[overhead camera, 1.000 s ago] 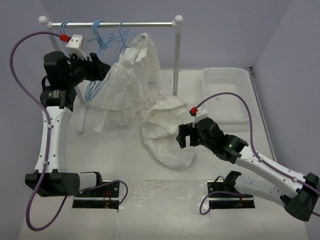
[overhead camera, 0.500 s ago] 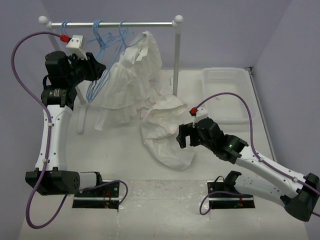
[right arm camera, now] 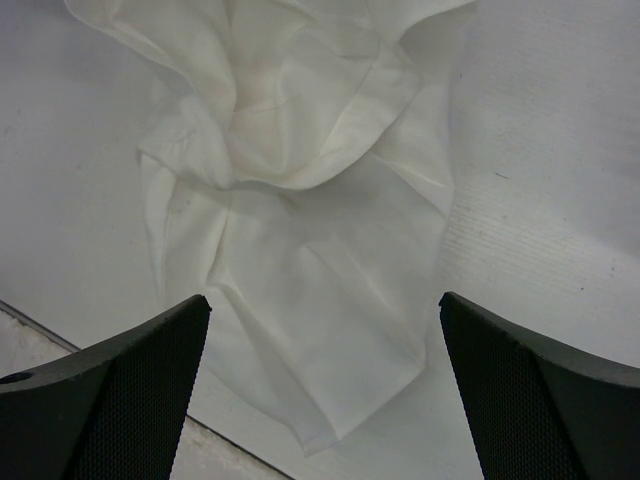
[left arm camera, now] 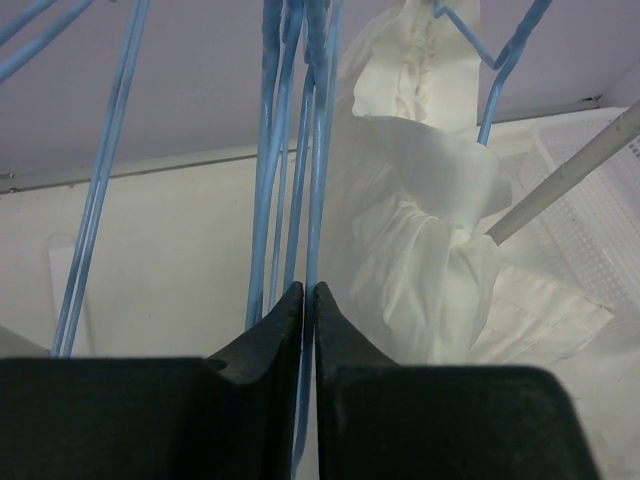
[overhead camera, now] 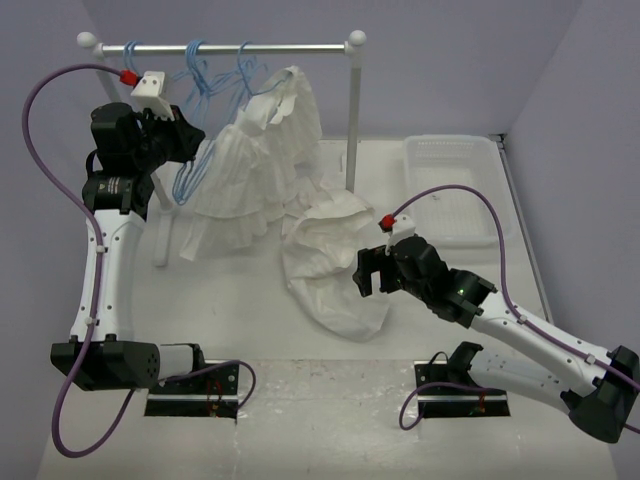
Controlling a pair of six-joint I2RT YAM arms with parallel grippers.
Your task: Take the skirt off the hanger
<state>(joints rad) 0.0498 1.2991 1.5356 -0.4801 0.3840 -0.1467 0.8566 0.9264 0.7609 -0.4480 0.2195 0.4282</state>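
The skirt (overhead camera: 335, 275), plain white and crumpled, lies flat on the table, off any hanger; the right wrist view shows it (right arm camera: 300, 230) straight below. My right gripper (overhead camera: 368, 272) hovers over its right side, open wide with nothing between its fingers (right arm camera: 325, 298). Several light-blue hangers (overhead camera: 200, 90) hang on the rail. At the left end of the rack my left gripper (overhead camera: 195, 137) is raised. It is shut on one thin blue hanger wire (left arm camera: 318, 180), pinched between the jaw tips (left arm camera: 309, 292).
A white ruffled garment (overhead camera: 250, 180) hangs from another blue hanger next to my left gripper, and shows in the left wrist view (left arm camera: 420, 230). The rack's rail (overhead camera: 290, 47) and right post (overhead camera: 352, 120) stand behind the skirt. A white plastic tray (overhead camera: 455, 150) sits at the back right.
My left gripper has closed onto the blue hanger wire and hardly moved sideways. The ruffled garment's lower hem swung a little leftward. My right arm has not moved.
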